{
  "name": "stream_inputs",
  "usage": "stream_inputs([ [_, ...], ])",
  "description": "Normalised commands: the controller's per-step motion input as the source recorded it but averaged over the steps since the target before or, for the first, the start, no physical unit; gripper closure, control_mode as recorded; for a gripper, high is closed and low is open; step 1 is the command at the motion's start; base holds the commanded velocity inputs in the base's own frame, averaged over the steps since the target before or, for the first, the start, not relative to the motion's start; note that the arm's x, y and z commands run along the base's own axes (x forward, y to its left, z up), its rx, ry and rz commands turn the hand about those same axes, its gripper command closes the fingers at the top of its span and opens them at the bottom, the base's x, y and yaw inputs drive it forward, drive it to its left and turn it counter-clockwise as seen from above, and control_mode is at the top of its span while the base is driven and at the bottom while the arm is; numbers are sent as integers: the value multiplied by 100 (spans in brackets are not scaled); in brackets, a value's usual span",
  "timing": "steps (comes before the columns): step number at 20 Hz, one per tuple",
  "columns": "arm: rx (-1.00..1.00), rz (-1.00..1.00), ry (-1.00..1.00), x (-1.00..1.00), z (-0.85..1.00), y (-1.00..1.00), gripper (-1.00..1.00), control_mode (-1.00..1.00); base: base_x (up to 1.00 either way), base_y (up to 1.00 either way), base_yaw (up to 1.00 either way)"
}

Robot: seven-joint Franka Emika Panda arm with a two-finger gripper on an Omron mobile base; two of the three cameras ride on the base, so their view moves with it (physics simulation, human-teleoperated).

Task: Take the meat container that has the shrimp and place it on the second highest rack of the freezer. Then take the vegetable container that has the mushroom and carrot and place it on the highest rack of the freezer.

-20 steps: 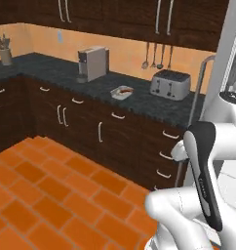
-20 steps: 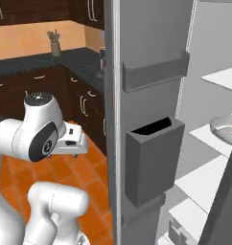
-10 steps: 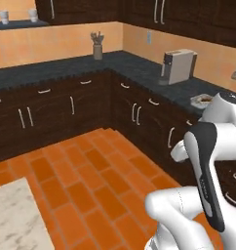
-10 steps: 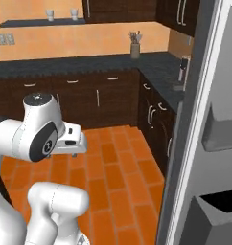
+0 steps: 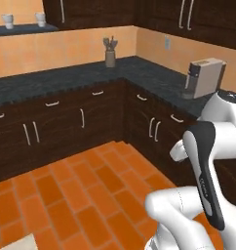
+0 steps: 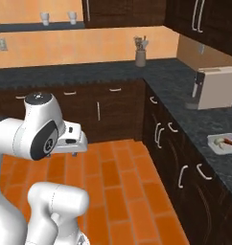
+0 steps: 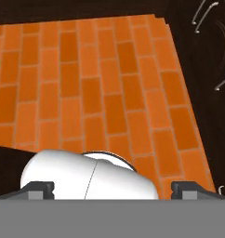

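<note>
- Nearest, in the hand view, the gripper (image 7: 112, 188) points down at the orange brick floor (image 7: 100, 88); its two dark fingertips (image 7: 38, 188) stand far apart at 7 and 5 o'clock, with nothing between them, so the hand carries nothing.
- The arm is folded close over its base, well apart from any counter, so I judge no reach is under way.
- Farther out, at 3 o'clock in the right base view, a small white container (image 6: 225, 142) sits on the dark counter (image 6: 185, 95), holding a thin orange-red stick that looks like the carrot (image 6: 230, 140); a mushroom beside it is too small to make out.
- Just beyond it, at about 2 o'clock, stands a boxy beige coffee machine (image 6: 212, 88).
- Farthest, at 12 o'clock in the counter's corner, a utensil holder (image 6: 140, 53) stands against the orange wall.
- As a judgement: this vegetable container is not yet picked up, so that half of the task is clearly left.
- Whether the shrimp container is already on its rack cannot be told from here; the robot would next need to face the counter and approach.
</note>
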Motion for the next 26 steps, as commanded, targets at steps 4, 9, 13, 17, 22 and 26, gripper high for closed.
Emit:
stream_inputs([
  [4,0,0,0,0,0,0,-100,100,100,-3,0],
  [9,0,0,0,0,0,0,-100,100,100,-3,-18],
  [13,0,0,0,0,0,0,-100,100,76,-1,-45],
  [17,0,0,0,0,0,0,-100,100,51,0,-60],
  [22,0,0,0,0,0,0,-100,100,32,-19,-61],
  [26,0,0,0,0,0,0,-100,100,54,-51,-53],
])
